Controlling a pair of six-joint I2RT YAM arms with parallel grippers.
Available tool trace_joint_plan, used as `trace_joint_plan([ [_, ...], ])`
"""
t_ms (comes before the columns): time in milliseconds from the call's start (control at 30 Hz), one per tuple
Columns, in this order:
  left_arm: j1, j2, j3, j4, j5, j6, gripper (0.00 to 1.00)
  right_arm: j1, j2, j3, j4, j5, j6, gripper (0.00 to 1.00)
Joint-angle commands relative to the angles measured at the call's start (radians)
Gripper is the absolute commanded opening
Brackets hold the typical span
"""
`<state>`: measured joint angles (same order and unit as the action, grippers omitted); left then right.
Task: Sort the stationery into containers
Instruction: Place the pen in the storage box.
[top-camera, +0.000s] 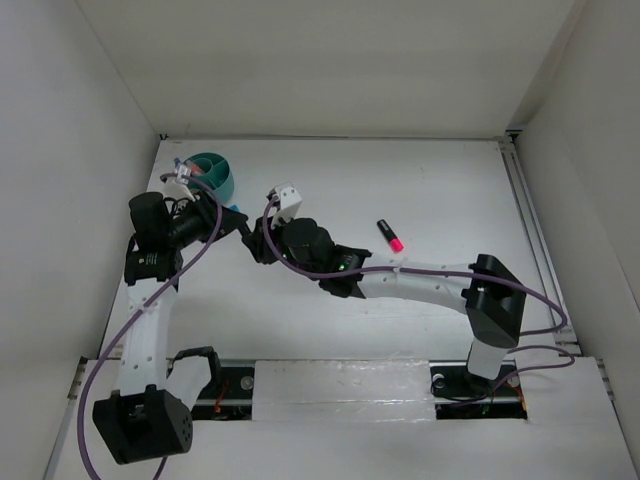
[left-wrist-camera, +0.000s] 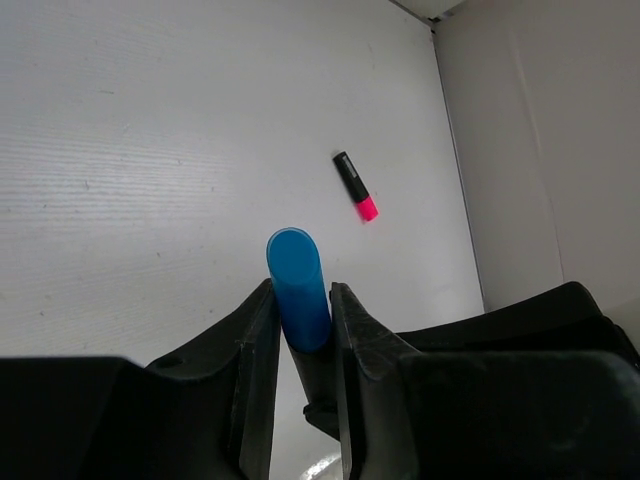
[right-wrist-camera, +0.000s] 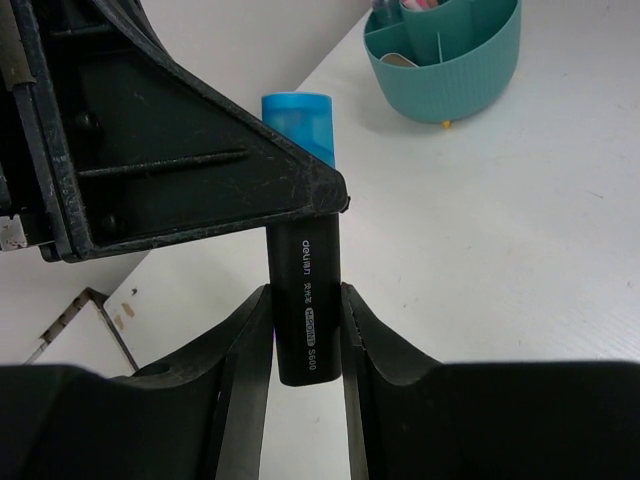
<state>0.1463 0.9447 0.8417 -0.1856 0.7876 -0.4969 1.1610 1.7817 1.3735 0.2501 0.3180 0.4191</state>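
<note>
Right hand (right-wrist-camera: 303, 300) and left hand (left-wrist-camera: 302, 292) both clench the blue marker (right-wrist-camera: 303, 250). A pink marker (left-wrist-camera: 355, 185) lies apart.

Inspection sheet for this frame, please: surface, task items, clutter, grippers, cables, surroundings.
Surface: white table, mostly bare.
Job's things: the teal tub stands at the far left and has some items in its compartments, too small to name. A pink-ended marker lies loose mid-table. A blue-capped marker is held in the air between the two arms.
Clutter: nothing seen.
Grippers: the left gripper is closed on the marker's blue cap. The right gripper is closed on its black barrel. Both hold the same marker.
Cables: purple cables loop along both arms, and none lies on the stationery.
Surroundings: white walls enclose the table.
</note>
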Motion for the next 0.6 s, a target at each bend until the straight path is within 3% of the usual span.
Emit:
trace_joint_plan([
  [0, 0.009, -0.034, 0.027, 0.040, -0.065, 0.015, 0.00, 0.016, 0.016, 0.010, 0.066, -0.051, 0.010, 0.00],
  [200, 0.009, -0.078, 0.023, 0.084, -0.126, 0.015, 0.00, 0.016, 0.053, 0.010, 0.087, -0.082, 0.020, 0.00],
  [233, 0.009, -0.078, 0.023, 0.110, -0.137, 0.015, 0.00, 0.016, 0.053, 0.010, 0.087, -0.082, 0.020, 0.09],
  [300, 0.009, -0.078, 0.023, 0.110, -0.214, 0.015, 0.00, 0.016, 0.053, 0.010, 0.087, -0.082, 0.020, 0.47],
  [333, 0.009, -0.067, 0.063, 0.110, -0.269, 0.015, 0.00, 0.016, 0.033, -0.014, 0.087, -0.065, 0.020, 0.99],
  [567, 0.009, 0.195, 0.301, 0.142, -0.379, 0.064, 0.00, 0.016, -0.082, -0.163, 0.077, 0.026, 0.050, 1.00],
])
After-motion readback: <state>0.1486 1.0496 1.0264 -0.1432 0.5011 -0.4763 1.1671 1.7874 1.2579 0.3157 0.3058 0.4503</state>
